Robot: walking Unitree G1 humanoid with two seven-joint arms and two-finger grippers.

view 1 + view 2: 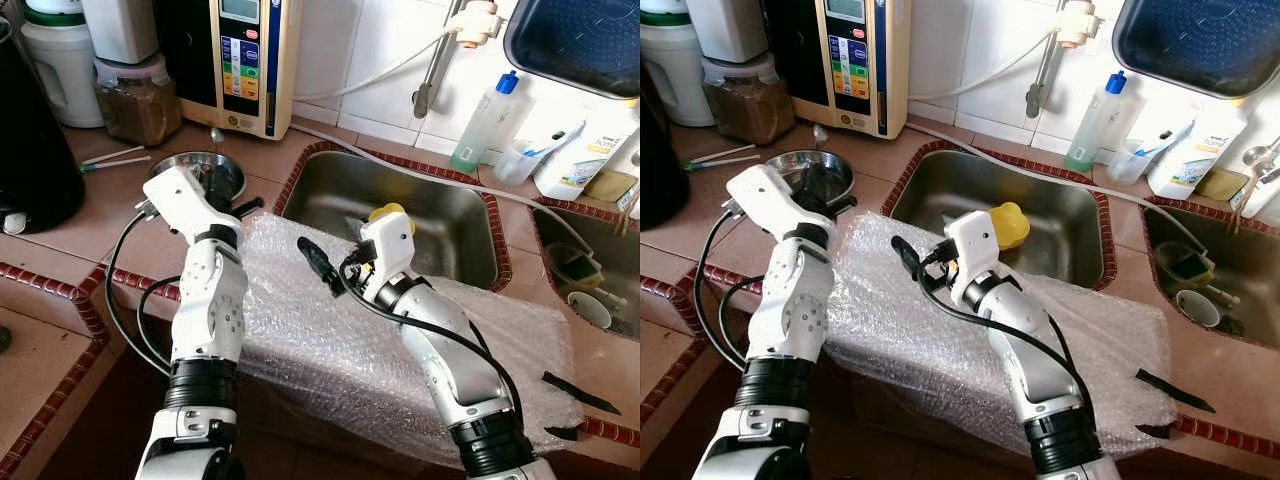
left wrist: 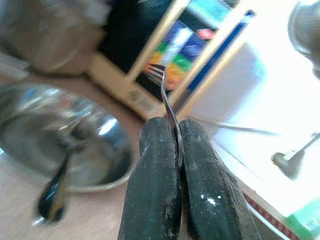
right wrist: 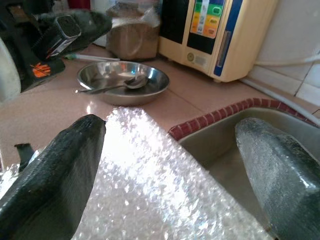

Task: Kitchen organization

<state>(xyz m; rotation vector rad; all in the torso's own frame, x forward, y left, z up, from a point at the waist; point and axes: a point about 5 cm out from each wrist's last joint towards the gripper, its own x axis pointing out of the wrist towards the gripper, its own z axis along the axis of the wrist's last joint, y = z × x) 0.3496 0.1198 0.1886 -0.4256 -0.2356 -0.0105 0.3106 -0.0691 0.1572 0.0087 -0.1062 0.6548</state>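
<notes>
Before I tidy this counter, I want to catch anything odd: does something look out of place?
Yes. A sheet of bubble wrap lies draped over the counter edge, partly overhanging the sink, odd for a worktop. A yellow object sits in that sink. The left gripper pinches a fork upright above the bowl.

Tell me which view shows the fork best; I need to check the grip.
The left wrist view: the fork stands pinched between the left gripper fingers, tines up. In the left eye view it is a thin sliver above the steel bowl.

Fork point(image 2: 165, 92): thin metal, pinched between closed fingers of left tool point(image 2: 178, 150), tines outward.
Steel bowl point(image 3: 122, 80): on counter point(image 3: 60, 107), spoon point(image 3: 117, 86) inside.
</notes>
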